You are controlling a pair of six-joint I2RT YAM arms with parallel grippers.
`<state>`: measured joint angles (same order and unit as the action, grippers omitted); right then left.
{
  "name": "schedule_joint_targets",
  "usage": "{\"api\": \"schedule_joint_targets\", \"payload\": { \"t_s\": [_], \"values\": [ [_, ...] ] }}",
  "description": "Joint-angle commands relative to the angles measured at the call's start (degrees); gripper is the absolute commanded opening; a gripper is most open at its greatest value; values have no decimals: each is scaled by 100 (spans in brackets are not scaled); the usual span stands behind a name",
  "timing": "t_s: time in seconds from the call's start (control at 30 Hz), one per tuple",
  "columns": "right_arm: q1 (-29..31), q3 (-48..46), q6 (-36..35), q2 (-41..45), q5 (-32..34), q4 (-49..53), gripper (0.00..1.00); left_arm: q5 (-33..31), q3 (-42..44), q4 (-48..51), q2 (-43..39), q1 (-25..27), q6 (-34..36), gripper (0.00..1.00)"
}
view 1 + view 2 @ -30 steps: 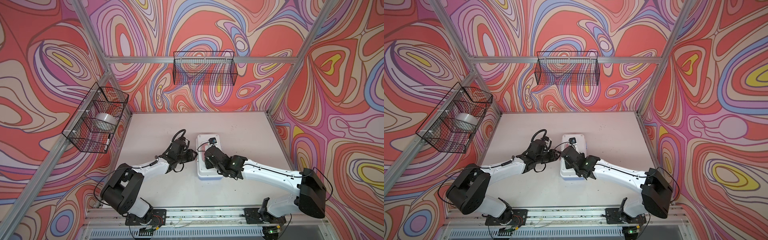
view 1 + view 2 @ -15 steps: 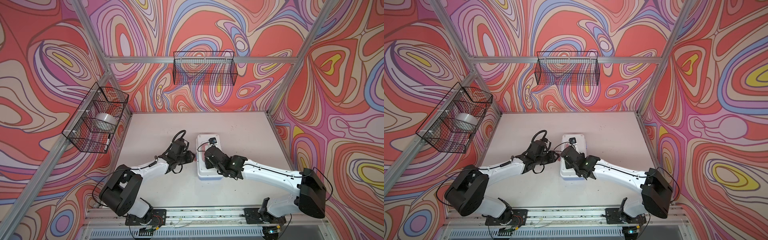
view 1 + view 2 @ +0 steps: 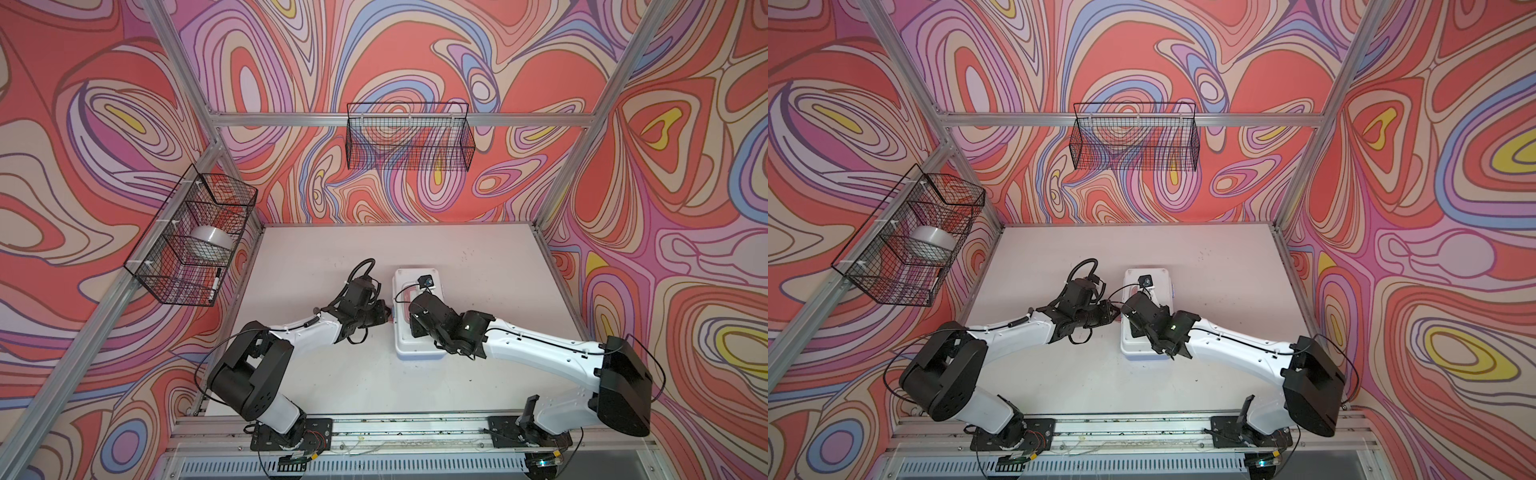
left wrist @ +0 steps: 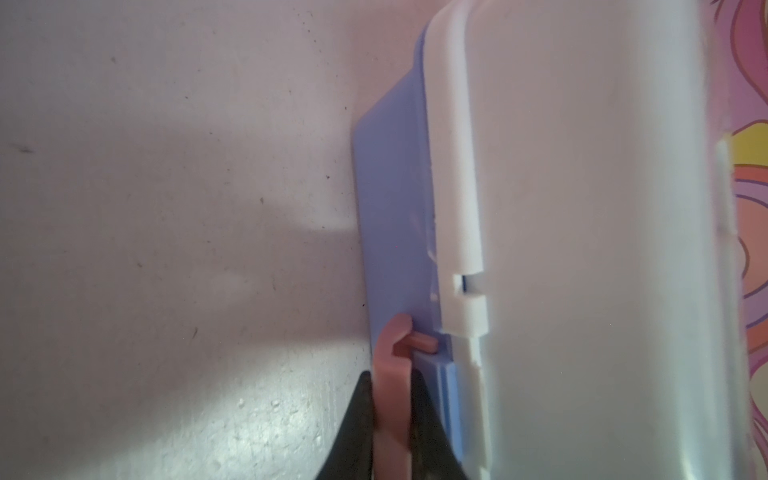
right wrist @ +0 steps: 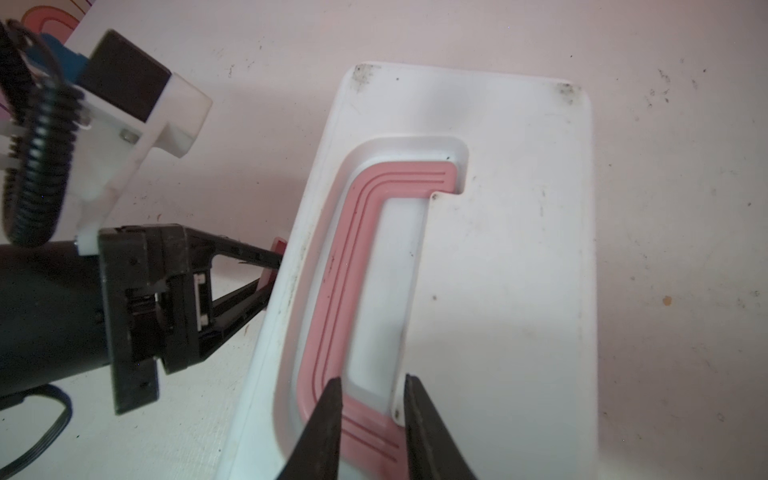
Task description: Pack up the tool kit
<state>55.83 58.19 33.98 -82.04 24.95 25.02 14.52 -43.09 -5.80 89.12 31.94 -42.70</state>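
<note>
The tool kit [image 3: 415, 351] [image 3: 1138, 353] is a white rounded box that lies lid-down-shut in the middle of the table. My left gripper [image 4: 390, 374] [image 3: 388, 318] comes in from the box's left side and is shut on the pink latch [image 4: 392, 345] beside the light blue base [image 4: 390, 208]. The right wrist view shows the same left gripper [image 5: 268, 274] at the box's edge. My right gripper [image 5: 370, 380] hovers over the lid. Its fingers stand a little apart over one end of the pink handle [image 5: 332, 270], which lies flat in its recess. No loose tools show.
On the left wall hangs a black wire basket [image 3: 191, 241] with a white tape roll [image 3: 210, 241] and a marker [image 3: 215, 284] in it. Another wire basket [image 3: 409, 137] hangs on the back wall. Aluminium posts frame the table, and the arm bases sit on a rail [image 3: 415, 432] at the front.
My left gripper's jaws have closed onto the pink latch. Both arms have stayed almost where they were, and the right gripper keeps the same gap.
</note>
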Motion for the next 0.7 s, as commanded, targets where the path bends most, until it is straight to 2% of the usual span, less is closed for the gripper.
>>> {"api": "schedule_joint_targets", "payload": {
  "t_s": [0.0,0.2,0.67],
  "values": [
    [-27,-45,44,56,149,100,27,78,-165,-51,-13,-4,-2,5],
    [-29,-69,47,85,174,91,27,31,-154,105,-314,-2,25,1],
    [-37,-98,106,672,268,151,29,111,-293,340,-637,-3,50,1]
  ]
}}
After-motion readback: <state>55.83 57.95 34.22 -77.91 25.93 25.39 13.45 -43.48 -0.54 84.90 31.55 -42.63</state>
